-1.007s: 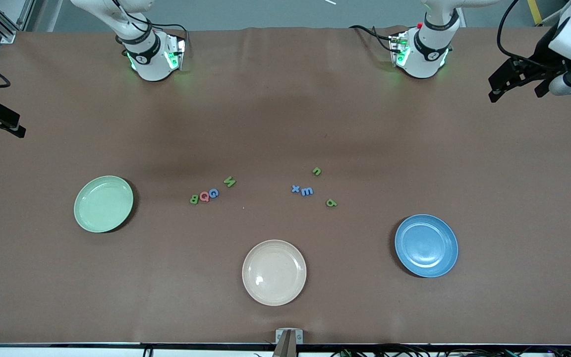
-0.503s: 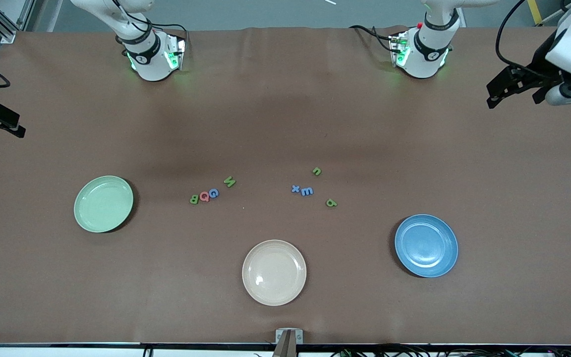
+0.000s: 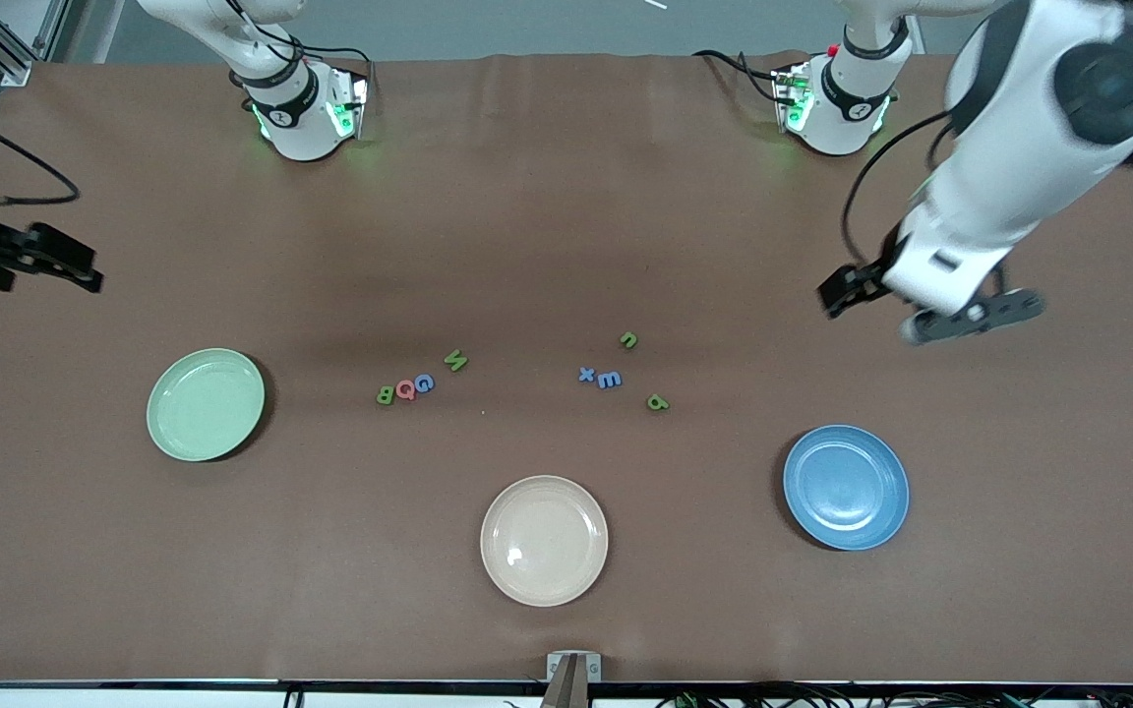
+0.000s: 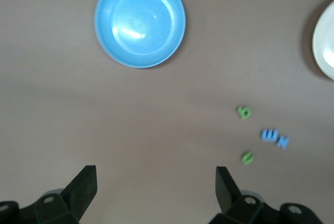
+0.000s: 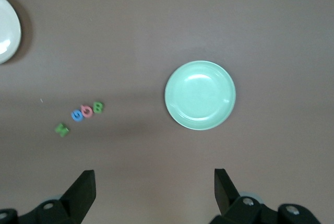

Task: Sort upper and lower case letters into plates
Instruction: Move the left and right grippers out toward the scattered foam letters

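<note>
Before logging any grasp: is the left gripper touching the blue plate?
Apart. The front view shows the left gripper up over bare table, away from the blue plate; its wrist view shows open fingers with nothing between.

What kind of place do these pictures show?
Probably a robotics lab bench: two Franka arms bolted to a table under brown cloth, with small toy letters and a green plate, a blue plate and a beige plate set out for sorting.

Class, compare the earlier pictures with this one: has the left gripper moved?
Yes. The left gripper has swung in from the table's end toward the middle, now nearer the blue plate and the lowercase letters.
</note>
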`<state>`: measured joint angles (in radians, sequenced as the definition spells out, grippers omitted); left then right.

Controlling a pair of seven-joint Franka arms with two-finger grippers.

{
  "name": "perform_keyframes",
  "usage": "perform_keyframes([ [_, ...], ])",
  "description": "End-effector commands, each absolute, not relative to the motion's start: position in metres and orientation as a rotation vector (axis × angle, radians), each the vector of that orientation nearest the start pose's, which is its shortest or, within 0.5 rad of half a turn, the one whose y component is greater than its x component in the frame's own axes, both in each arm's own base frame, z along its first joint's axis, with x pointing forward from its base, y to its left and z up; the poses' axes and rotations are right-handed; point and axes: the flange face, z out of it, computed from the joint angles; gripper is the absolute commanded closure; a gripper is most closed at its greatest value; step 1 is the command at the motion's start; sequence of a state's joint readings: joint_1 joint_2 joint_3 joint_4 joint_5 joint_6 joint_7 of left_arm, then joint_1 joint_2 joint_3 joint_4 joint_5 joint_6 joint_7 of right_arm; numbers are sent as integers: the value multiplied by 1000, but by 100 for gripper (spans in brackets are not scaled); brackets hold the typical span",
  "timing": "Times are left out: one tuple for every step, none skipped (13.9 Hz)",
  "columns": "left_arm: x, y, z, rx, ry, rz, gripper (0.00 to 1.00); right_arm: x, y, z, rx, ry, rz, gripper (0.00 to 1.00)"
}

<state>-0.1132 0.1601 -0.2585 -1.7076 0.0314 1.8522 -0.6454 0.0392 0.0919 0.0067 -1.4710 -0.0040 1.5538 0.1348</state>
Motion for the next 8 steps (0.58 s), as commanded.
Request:
perform_keyframes([
  [594, -264, 410, -3066, -555, -17, 0, 594, 67, 590, -3154, 285, 33, 0],
  [597, -284, 379, -3062, -635, -26, 0, 595, 92, 576, -3161, 251, 56, 0],
  [596, -306, 351, -3057, -668, -50, 0, 598, 118, 549, -3167, 321, 121, 0],
  [598, -315, 329, -3044, -704, -62, 0, 600, 150, 515, -3155, 548, 158, 0],
  [606, -320, 309, -3041, -747, -72, 0, 595, 178, 489, -3145, 666, 165, 0],
  [605, -335, 283, -3039, -781, -49, 0, 590, 201, 460, -3129, 741, 177, 0],
  [601, -352, 261, -3041, -793, -23, 0, 587, 215, 425, -3090, 889, 174, 0],
  [599, -370, 243, -3041, -818, -15, 1, 581, 235, 399, -3050, 978, 156, 0],
])
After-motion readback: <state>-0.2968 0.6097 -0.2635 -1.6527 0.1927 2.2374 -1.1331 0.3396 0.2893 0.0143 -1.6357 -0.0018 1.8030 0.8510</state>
